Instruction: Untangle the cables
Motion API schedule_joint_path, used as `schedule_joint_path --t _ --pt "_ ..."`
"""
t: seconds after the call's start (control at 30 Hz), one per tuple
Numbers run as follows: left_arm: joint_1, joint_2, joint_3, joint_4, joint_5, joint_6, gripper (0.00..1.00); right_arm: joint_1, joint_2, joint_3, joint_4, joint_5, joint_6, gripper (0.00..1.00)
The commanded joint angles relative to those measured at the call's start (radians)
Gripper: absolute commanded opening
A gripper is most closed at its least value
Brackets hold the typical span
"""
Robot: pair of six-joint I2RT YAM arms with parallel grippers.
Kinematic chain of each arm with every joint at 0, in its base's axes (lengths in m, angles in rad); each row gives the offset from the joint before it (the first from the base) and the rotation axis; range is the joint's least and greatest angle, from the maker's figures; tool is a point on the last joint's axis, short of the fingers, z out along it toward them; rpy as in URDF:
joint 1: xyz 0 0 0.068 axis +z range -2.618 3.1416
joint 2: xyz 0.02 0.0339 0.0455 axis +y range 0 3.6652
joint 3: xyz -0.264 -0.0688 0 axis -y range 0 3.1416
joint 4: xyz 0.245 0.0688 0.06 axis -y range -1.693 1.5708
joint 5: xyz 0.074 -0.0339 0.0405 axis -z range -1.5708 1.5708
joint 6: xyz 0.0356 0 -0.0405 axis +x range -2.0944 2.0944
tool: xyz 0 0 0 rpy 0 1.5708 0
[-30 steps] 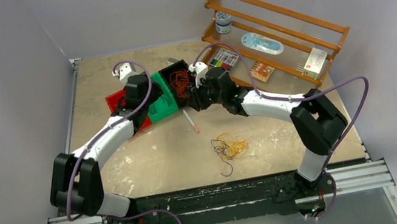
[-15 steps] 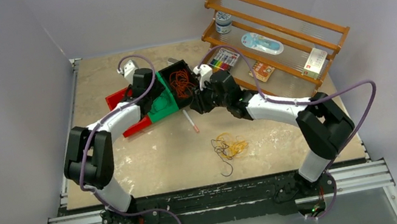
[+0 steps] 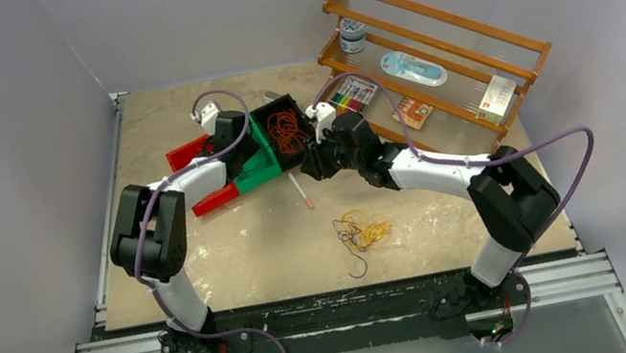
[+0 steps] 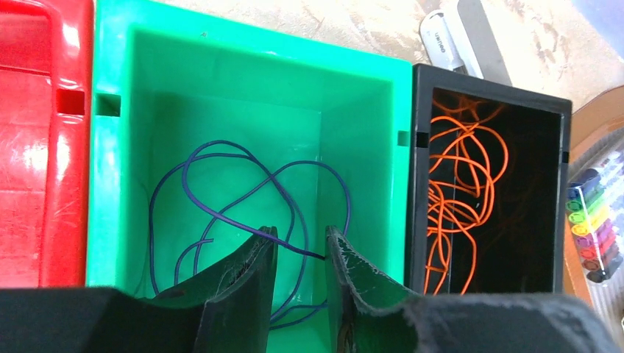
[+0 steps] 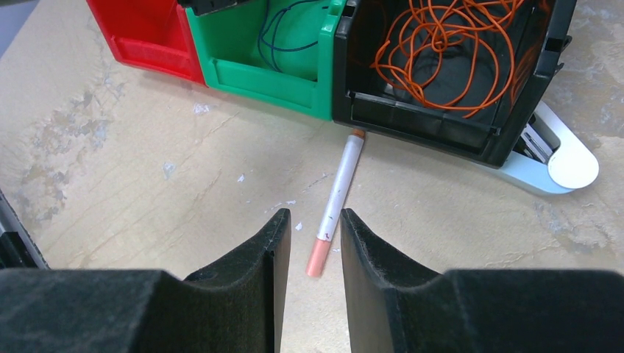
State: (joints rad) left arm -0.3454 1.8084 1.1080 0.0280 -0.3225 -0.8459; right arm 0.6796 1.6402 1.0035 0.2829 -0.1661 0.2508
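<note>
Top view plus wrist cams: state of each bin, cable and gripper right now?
green bin: holds a loose purple wire
black bin: holds a loose orange wire
red bin: no wire in the part that shows
yellow and dark wires: tangled together on the table
pen: lying flat in front of the black bin
left gripper: open narrowly, over the green bin
right gripper: open narrowly, empty, above the pen

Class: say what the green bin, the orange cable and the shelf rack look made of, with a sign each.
Green bin: glossy moulded plastic, by its sheen.
Orange cable: thin wire, probably plastic-coated, looping limply.
Shelf rack: likely varnished wood, orange-brown rails.
</note>
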Motion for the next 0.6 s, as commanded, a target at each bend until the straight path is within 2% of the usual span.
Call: schedule_joint_path --t 0.0,0.13,0.3,0.4,0.57 --pt "0.008 -0.001 0.004 0.027 0.008 0.007 0.29 -0.003 -0.074 -0.008 0.029 0.03 0.006 0.34" --pt "0.007 -0.049 0.009 0.017 -0.009 0.021 0.31 -0.002 -0.118 -0.025 0.025 0.076 0.013 0.34" --pt "0.006 -0.143 0.011 -0.008 -0.02 0.046 0.44 -0.006 -0.183 -0.058 -0.01 0.157 0.023 0.38" --pt "0.006 -0.204 -0.001 -0.032 -0.016 0.053 0.6 -0.011 -0.21 -0.064 -0.064 0.176 0.03 0.42" --pt "0.006 -0.286 -0.054 -0.057 0.008 0.057 0.68 -0.017 -0.272 -0.106 -0.126 0.186 0.055 0.45"
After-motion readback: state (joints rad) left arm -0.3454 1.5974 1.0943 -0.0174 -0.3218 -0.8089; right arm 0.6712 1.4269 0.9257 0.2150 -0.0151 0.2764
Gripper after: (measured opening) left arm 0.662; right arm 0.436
